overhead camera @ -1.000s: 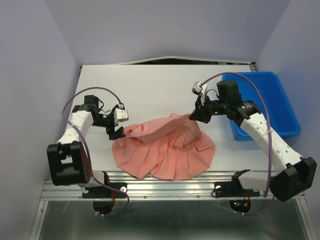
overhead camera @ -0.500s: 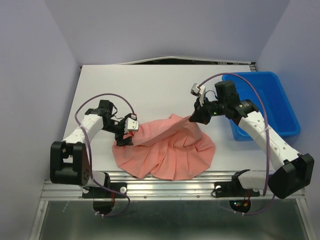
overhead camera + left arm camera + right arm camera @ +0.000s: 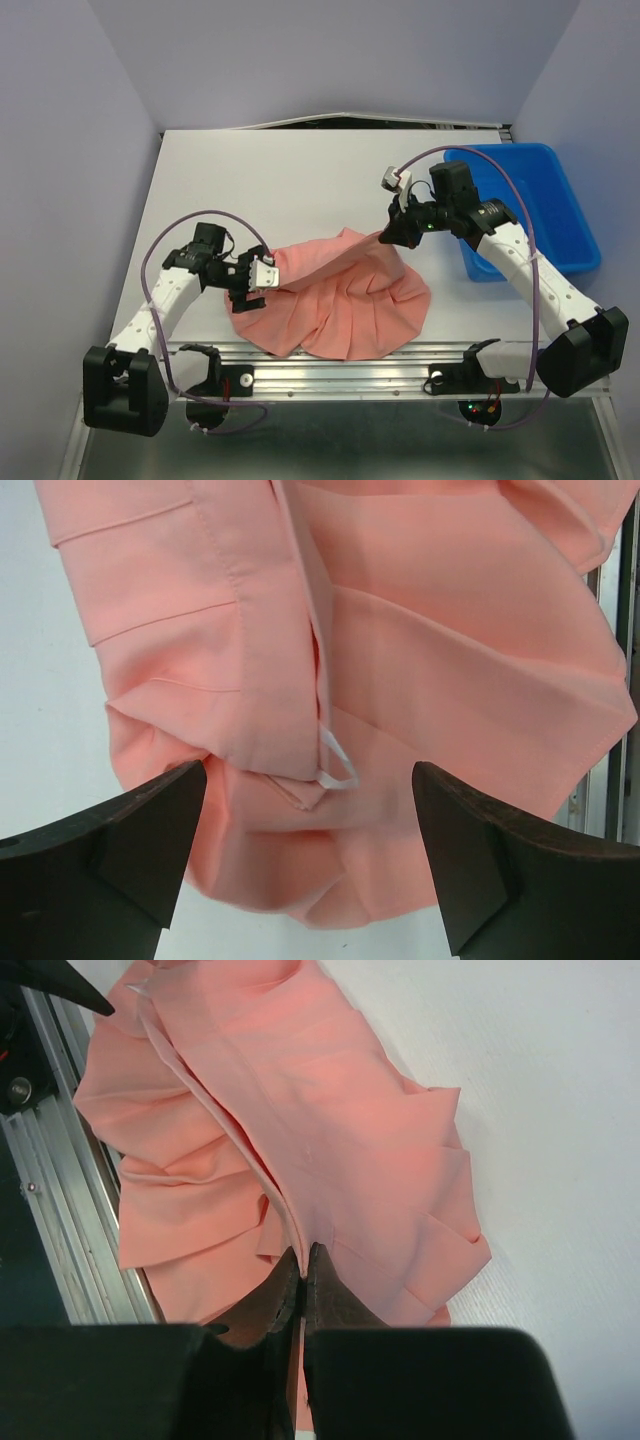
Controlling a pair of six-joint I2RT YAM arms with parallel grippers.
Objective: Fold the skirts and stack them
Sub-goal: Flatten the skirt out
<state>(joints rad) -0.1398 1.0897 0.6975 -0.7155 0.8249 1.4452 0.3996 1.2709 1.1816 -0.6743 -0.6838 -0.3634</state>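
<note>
The skirt (image 3: pixel 330 295) lies rumpled on the table (image 3: pixel 300 170) near its front edge, between the arms. It looks light, limp and pleated, so it will likely sag and slip; a hem or waist edge seems the best hold. The right tool (image 3: pixel 303 1257) pinches its far edge. The left tool (image 3: pixel 310 780) hangs spread over the left corner, by a white loop (image 3: pixel 338 770).

The pleated skirt (image 3: pixel 340 300) is plain salmon-pink, the bin (image 3: pixel 545 205) blue, the table (image 3: pixel 300 170) white.
</note>
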